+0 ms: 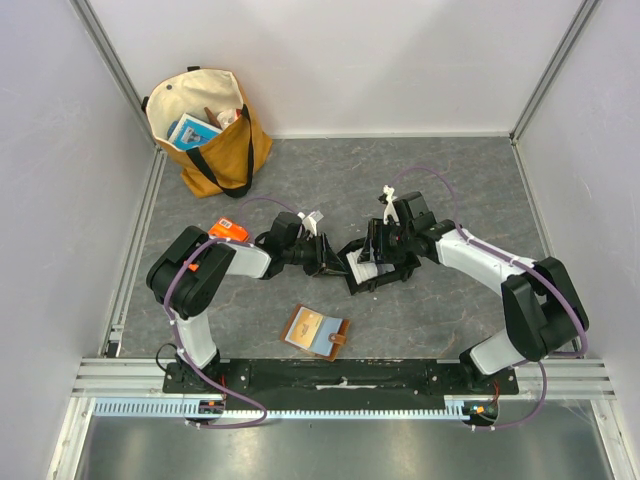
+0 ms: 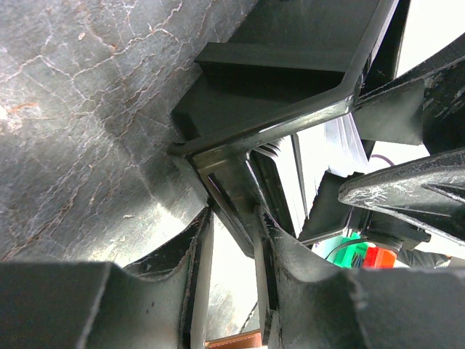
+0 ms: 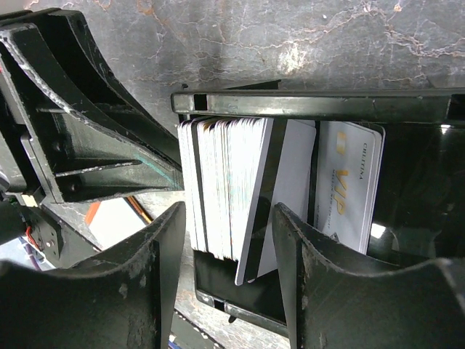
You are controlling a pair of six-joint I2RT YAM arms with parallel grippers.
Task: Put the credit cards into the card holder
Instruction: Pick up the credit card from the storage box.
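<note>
My right gripper [image 3: 229, 211] straddles thin white credit cards [image 3: 218, 167] standing in a black plastic tray [image 3: 312, 104]; squeezing or not, I cannot tell. My left gripper [image 2: 234, 218] clamps the tray. Cards seem stiff, slippery: pinch flat faces. Brown folding card holder [image 1: 315, 332] lies apart.

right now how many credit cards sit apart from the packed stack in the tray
2, both in the black tray, right of the packed stack: a white card leaning on it, and a VIP card beyond that. Others may be hidden behind.
</note>
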